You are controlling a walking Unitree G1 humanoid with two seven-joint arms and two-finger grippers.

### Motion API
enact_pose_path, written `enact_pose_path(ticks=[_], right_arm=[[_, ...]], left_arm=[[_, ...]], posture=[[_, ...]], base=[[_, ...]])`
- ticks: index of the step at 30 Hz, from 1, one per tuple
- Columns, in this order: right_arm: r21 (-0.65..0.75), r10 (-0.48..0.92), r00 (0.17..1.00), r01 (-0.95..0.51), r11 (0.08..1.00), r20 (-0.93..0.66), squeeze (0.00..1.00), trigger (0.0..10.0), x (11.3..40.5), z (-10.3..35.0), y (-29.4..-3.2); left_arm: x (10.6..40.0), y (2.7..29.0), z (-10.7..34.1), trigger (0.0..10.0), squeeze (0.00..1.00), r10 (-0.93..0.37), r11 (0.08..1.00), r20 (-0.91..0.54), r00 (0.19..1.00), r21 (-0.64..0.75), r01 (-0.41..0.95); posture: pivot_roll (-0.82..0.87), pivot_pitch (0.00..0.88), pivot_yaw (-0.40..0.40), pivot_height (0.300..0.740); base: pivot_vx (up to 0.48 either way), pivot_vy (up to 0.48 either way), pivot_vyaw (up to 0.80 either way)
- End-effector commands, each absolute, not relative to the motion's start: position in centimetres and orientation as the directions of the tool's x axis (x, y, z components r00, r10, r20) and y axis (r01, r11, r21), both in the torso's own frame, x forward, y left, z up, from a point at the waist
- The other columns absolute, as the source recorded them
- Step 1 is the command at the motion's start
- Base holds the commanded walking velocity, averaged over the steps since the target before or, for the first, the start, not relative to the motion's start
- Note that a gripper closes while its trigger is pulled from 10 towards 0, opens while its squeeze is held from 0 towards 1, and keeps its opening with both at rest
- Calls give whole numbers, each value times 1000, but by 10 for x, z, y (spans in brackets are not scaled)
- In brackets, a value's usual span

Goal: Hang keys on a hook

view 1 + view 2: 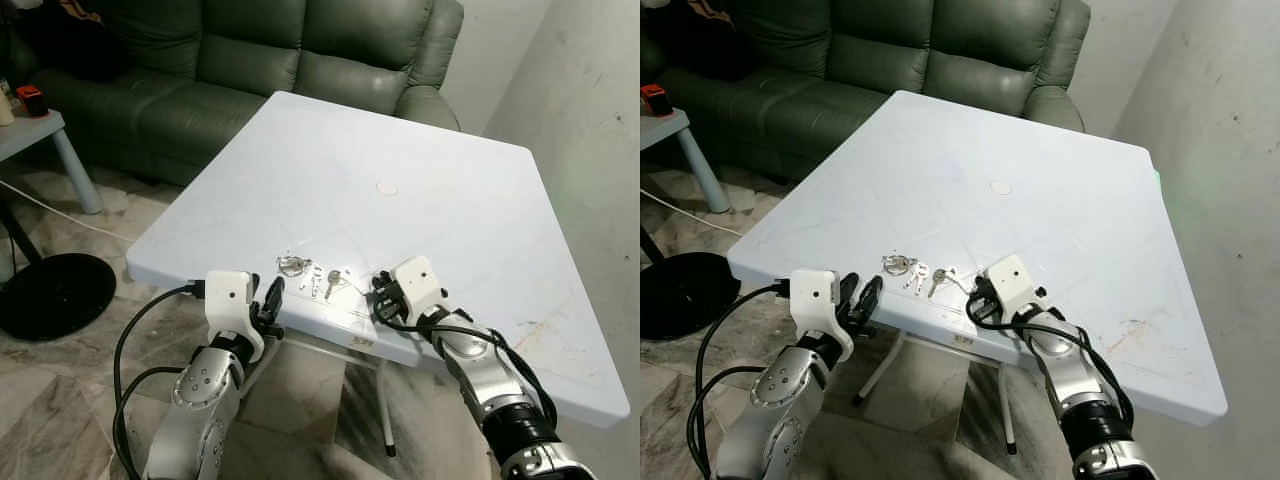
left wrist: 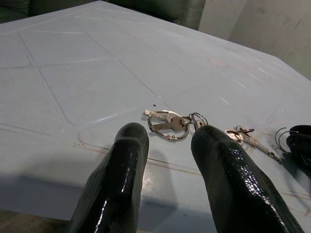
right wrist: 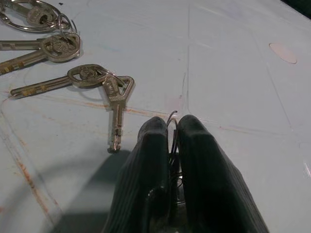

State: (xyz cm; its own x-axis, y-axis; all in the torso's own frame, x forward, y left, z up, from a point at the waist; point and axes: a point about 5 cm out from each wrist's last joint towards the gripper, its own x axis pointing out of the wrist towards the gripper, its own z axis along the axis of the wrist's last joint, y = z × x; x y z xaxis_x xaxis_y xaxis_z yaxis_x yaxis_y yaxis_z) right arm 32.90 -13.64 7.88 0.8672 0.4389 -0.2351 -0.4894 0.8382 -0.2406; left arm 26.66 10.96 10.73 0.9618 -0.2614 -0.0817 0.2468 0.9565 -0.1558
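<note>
A bunch of silver keys (image 1: 310, 275) on rings lies flat near the front edge of the white table (image 1: 450, 200). My left gripper (image 1: 268, 300) hovers at that edge just short of the key ring (image 2: 170, 122), open with nothing between its fingers. Just right of the keys, my right gripper (image 1: 380, 287) rests low on the table. It is shut on a thin wire loop (image 3: 171, 116) that leads toward the nearest key (image 3: 92, 77). Most of the wire is hidden between the fingers.
A green sofa (image 1: 280, 60) stands behind the table. A small pale side table (image 1: 30, 125) and a black round base (image 1: 50, 295) are on the floor at the left. A grey wall (image 1: 590, 100) runs along the right. A small round mark (image 1: 387, 187) sits mid-table.
</note>
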Motion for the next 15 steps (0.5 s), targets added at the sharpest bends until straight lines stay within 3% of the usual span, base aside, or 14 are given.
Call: enact_pose_path(ticks=[1,2,3,15], right_arm=[[-273,415,881,-467,841,-227,0,3882,330,81,-143],[-274,414,882,-465,842,-226,0,3882,331,81,-143],[-269,413,884,-461,846,-216,0,0,331,82,-144],[-209,387,911,-410,888,-144,0,0,334,92,-147]], left_arm=[[268,104,113,10000,0,-283,949,-62,957,-159,271],[268,104,113,10000,0,-283,949,-62,957,-158,271],[269,104,113,10000,0,-283,949,-61,957,-159,271],[273,106,114,10000,0,-281,951,-59,958,-149,270]], posture=[[196,0,-145,740],[196,0,-145,740],[196,0,-145,740],[191,0,-138,740]], base=[[0,0,0],[0,0,0],[0,0,0],[0,0,0]])
